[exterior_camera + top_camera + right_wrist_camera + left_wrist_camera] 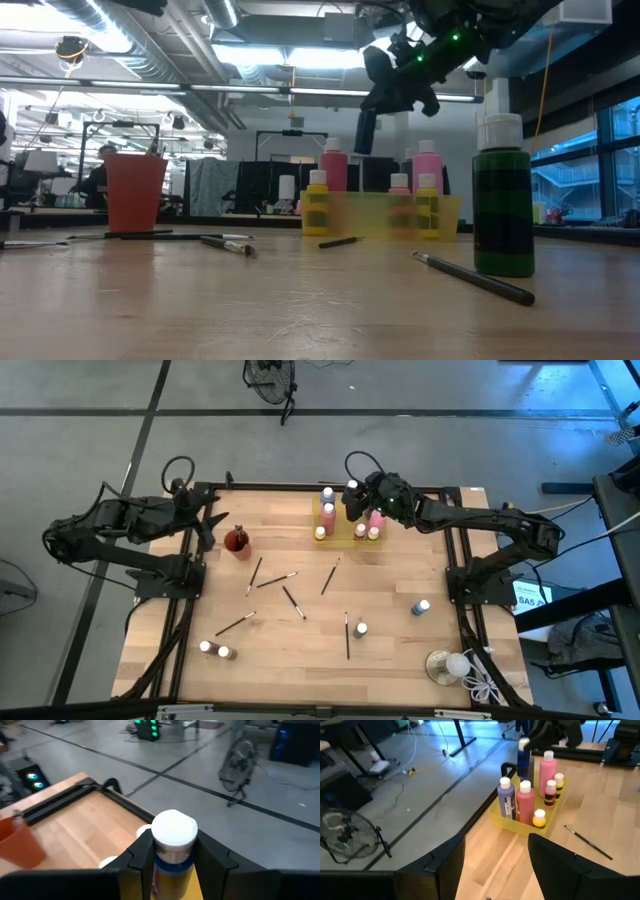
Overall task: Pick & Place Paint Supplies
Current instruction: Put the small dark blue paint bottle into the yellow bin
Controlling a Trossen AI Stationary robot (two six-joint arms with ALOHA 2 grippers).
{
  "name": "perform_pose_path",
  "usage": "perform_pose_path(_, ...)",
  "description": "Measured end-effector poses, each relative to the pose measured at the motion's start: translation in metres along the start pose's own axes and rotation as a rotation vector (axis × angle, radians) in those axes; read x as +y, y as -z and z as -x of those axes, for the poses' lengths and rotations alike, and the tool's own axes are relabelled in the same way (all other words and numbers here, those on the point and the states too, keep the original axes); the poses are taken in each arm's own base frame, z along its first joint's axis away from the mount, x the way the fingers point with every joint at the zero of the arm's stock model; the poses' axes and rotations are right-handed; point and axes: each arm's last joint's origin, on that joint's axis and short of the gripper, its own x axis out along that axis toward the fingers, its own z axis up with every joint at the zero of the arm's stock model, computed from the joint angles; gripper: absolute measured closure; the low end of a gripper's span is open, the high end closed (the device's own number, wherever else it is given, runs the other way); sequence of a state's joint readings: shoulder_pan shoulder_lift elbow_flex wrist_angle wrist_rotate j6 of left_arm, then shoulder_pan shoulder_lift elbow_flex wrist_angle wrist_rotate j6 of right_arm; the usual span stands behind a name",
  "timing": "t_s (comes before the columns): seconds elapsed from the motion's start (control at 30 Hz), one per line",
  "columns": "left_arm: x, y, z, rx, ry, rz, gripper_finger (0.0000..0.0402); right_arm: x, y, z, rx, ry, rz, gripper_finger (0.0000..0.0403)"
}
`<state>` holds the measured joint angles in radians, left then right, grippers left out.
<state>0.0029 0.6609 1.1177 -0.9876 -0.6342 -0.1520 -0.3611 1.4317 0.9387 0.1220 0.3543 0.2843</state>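
Right gripper (352,497): my fingers are clamped on a white-capped bottle (172,851) just below its cap, holding it in the air over the far end of the yellow tray (345,532).
Left gripper (215,520): my fingers stand apart with nothing between them, at the table's far left edge beside the red cup (237,542).
Yellow tray: it sits against the far edge of the table (300,660), right of centre; pink, purple and small yellow bottles (525,801) stand upright in it, close together.
Room in the tray: in the left wrist view the held bottle hangs above the far end, behind the tall pink one.
Middle of the table: several paintbrushes (328,578) lie scattered flat at differing angles, with bare wood between them.
Near left edge: two tiny bottles (214,650) sit together close to the frame rail.
Near middle: one small bottle (360,630) stands just beside a brush.
Right side: a bluish bottle (421,606) stands alone near the right rail.
Near right corner: a clear dish (445,665) with a white ball and cord.
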Motion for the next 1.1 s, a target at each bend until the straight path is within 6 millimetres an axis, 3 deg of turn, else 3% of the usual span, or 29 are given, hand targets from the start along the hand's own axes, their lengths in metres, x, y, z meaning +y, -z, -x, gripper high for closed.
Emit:
perform_pose_path(0.17, -0.003, 0.003, -0.005, 0.001, 0.001, 0.047, 0.0190, -0.004, -0.002, -0.001, 0.003, 0.074, 0.007, 0.0295)
perform_pose_path(0.33, -0.006, -0.001, -0.007, -0.033, 0.054, 0.064, 0.0190, -0.011, 0.006, -0.015, 0.041, 0.092, -0.081, 0.0295)
perform_pose_path(1.1, -0.007, -0.001, -0.007, -0.040, 0.065, 0.060, 0.0190, -0.004, 0.028, -0.035, 0.103, 0.079, -0.084, 0.0295)
